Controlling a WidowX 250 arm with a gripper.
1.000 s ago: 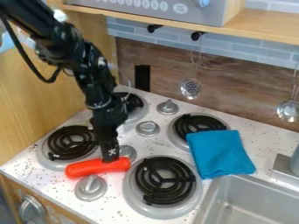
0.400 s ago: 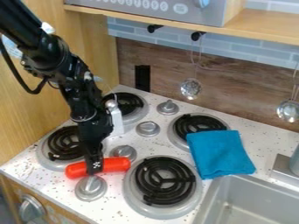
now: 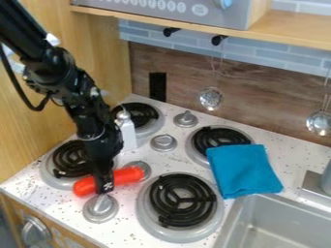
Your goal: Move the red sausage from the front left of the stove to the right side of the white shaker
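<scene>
Turned slightly since the earlier frame, with one end farther back: red cylinder [image 3: 126, 176] between two stove knobs [image 3: 100, 209], crossed by the black gripper [image 3: 104, 186], with jaws impossible to read as spread or pinching; seemingly reached, with any lifting and placing left.

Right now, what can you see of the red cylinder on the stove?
The red cylinder looks smooth and round-ended, perhaps plastic, lying on its side on the speckled white stovetop. It slants between the front silver knob and the back knob. The black hand comes down across it near the middle, hiding part; whether it grips, I can't tell.
</scene>
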